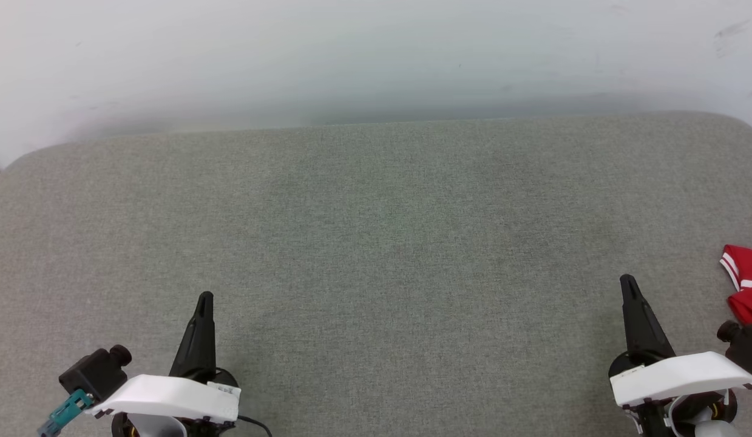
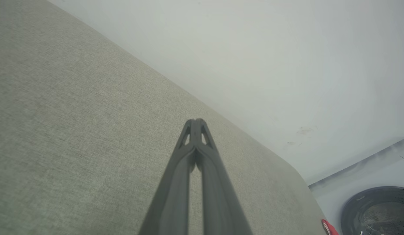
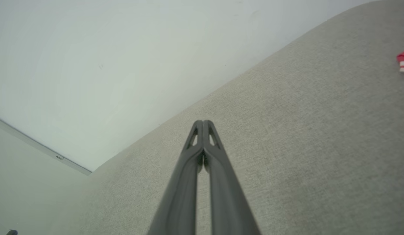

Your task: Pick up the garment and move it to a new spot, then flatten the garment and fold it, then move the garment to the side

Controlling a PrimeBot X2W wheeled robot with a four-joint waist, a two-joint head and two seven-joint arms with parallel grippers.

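Position of the garment [image 1: 743, 285]: at the 3 o'clock edge of the head view, a bunched red piece with white stripes lies on the grey fabric tabletop [image 1: 376, 243]. The frame cuts it off, so its full extent and layout cannot be judged. The left claw [image 1: 206, 299] stands at 7 o'clock, its two dark fingers pressed together along their tips and holding nothing. The right claw [image 1: 627, 283] stands at 4 o'clock, likewise closed tight and empty. The garment is near it on its 3 o'clock side, apart from the fingers, with plain grey fabric between fingertip and cloth. A black camera block [image 1: 96, 371] with a teal connector sits on the left wrist at 8 o'clock. A pale wall [image 1: 376, 54] runs along the tabletop's far edge at 12 o'clock, marked with faint scuffs towards 2 o'clock. In the left wrist view, a dark, glossy round object [image 2: 378, 209] sits at 4 o'clock, beyond the tabletop's rounded corner and lower down. What it is cannot be told. In the right wrist view, a thin grey strip [image 3: 42, 148] crosses the pale surfaces at 8 o'clock.
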